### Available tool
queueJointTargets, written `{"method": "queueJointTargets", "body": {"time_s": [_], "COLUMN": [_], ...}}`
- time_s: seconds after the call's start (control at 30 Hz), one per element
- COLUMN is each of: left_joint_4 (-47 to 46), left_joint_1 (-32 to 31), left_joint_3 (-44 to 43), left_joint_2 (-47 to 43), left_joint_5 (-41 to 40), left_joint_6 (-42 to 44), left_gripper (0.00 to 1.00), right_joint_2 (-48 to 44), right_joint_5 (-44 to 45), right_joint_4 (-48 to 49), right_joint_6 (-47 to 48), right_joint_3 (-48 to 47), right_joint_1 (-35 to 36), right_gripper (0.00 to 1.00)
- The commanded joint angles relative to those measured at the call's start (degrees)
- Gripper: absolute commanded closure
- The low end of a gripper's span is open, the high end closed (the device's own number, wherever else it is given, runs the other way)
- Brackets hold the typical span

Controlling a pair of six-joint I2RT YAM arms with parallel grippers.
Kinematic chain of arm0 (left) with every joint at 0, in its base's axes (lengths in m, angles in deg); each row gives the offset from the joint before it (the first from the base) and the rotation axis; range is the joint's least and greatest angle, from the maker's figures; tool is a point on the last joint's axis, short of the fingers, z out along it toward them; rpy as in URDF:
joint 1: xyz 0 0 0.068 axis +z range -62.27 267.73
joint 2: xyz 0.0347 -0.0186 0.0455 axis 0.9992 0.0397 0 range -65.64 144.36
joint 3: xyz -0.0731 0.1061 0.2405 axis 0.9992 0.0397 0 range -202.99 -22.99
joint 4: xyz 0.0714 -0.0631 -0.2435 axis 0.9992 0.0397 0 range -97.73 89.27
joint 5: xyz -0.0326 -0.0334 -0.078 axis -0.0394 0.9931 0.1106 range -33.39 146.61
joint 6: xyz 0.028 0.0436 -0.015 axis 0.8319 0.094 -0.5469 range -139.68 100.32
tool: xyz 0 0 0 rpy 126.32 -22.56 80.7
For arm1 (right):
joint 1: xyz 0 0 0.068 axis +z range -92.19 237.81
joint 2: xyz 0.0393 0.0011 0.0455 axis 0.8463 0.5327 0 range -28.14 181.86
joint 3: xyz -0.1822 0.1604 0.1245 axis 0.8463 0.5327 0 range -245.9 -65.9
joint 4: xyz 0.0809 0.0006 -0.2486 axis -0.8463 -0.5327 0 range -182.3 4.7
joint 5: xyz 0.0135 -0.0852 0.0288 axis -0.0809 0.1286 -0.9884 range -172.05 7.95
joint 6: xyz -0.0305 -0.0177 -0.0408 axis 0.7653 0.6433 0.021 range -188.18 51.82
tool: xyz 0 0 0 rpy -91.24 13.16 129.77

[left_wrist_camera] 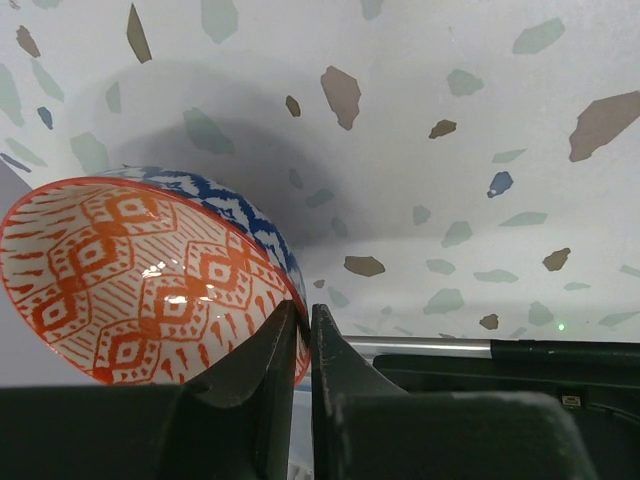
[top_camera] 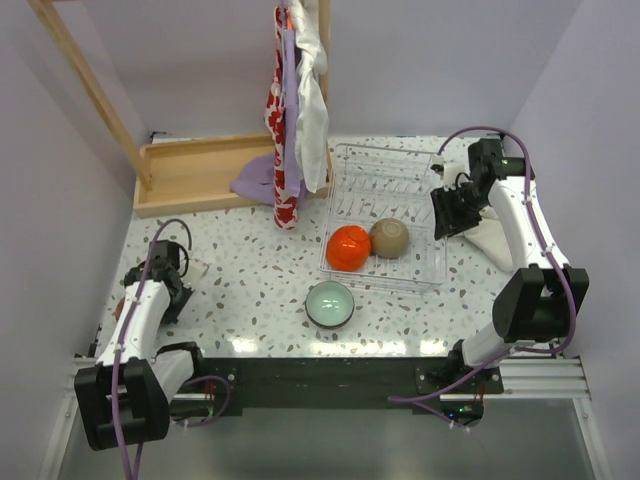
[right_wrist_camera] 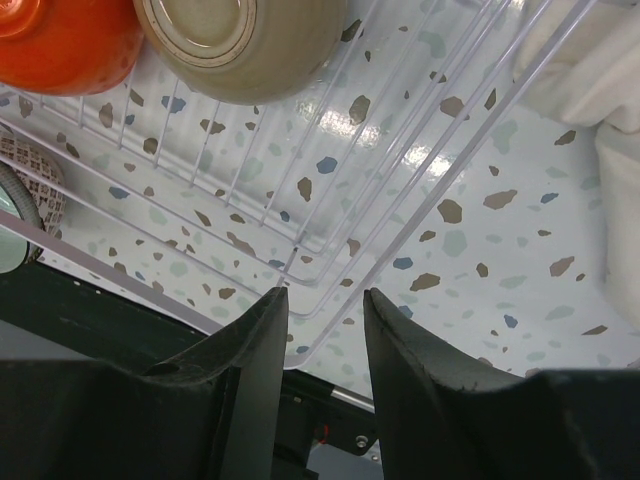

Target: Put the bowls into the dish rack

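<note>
The white wire dish rack stands at the back right of the table. A glossy orange-red bowl and a tan bowl sit in its near end, both also in the right wrist view. A pale mint green bowl sits upright on the table just in front of the rack. My left gripper is at the table's left edge, shut on the rim of a bowl with an orange pattern inside and a blue one outside. My right gripper is open and empty above the rack's right edge.
A wooden tray lies at the back left with a purple cloth on its right end. Cloths hang from a wooden frame beside the rack's left side. A white cloth lies right of the rack.
</note>
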Motion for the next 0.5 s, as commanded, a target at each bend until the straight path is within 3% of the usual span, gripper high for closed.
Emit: {"method": "queueJointTargets", "body": {"time_s": [0.0, 0.17, 0.37, 0.47], "left_joint_4": [-3.3, -5.2, -7.6, -6.6], "left_joint_1": [0.7, 0.7, 0.7, 0.7], "left_joint_3": [0.2, -0.6, -0.7, -1.7], "left_joint_2": [0.5, 1.4, 3.3, 2.7], "left_joint_5": [-1.3, -3.2, -3.2, -2.6], "left_joint_6": [2.8, 4.1, 4.7, 5.5], "left_gripper": [0.87, 0.83, 0.86, 1.0], "right_joint_2": [-0.5, -0.7, -0.7, -0.6], "right_joint_5": [-0.7, -0.5, -0.4, -0.3], "right_joint_4": [0.2, 0.3, 0.9, 0.9], "right_joint_6": [-0.3, -0.4, -0.7, -0.7], "right_joint_3": [-0.1, 0.1, 0.9, 0.9], "right_joint_1": [0.4, 0.4, 0.4, 0.4], "right_gripper": [0.6, 0.6, 0.6, 0.6]}}
